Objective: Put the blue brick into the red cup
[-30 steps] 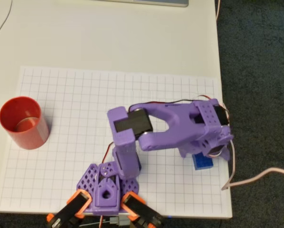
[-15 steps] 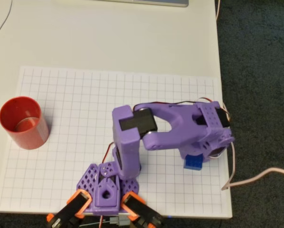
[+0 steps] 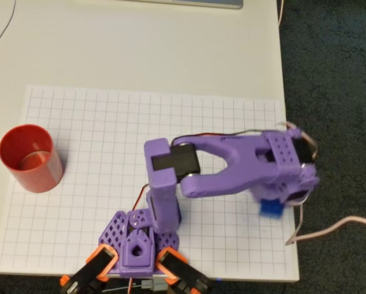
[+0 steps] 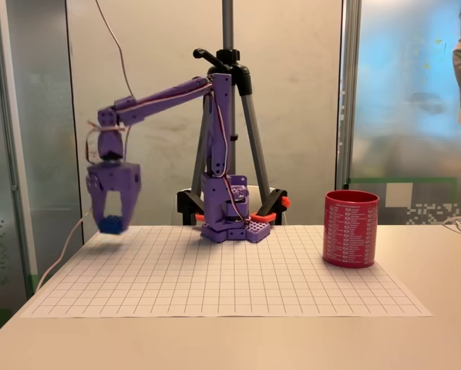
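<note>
The blue brick [image 3: 270, 208] [image 4: 111, 225] is pinched at the tips of my purple gripper [image 3: 272, 204] [image 4: 111, 222], which is shut on it. In the fixed view the brick hangs a little above the mat's left end. From overhead it sits near the mat's right edge, partly hidden under the wrist. The red cup [image 3: 30, 158] [image 4: 351, 229] stands upright at the opposite end of the mat, far from the gripper, and looks empty from overhead.
A white grid mat [image 3: 109, 122] [image 4: 230, 277] covers the table. The arm's base [image 3: 137, 239] [image 4: 227, 216] is clamped at the mat's edge. The table edge [image 3: 282, 92] runs just beside the gripper. A tripod [image 4: 229, 69] stands behind.
The gripper with the brick rose a little. It is motion-blurred now. The cup has not moved.
</note>
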Robot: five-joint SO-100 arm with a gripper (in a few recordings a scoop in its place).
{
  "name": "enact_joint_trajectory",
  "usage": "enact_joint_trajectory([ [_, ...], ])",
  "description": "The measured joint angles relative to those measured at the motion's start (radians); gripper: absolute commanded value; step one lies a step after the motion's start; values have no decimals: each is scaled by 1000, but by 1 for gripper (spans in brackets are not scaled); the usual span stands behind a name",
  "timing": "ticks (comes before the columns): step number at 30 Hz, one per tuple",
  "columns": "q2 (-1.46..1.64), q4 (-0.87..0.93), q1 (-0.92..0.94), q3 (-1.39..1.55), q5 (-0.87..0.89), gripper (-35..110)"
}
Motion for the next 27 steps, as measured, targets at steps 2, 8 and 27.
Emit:
enact_joint_trajectory([
  [2, 52, 51, -52, -84, -14, 0],
  [8, 163, 107, -376, -287, -84, 0],
  [27, 416, 247, -1805, -249, -64, 0],
])
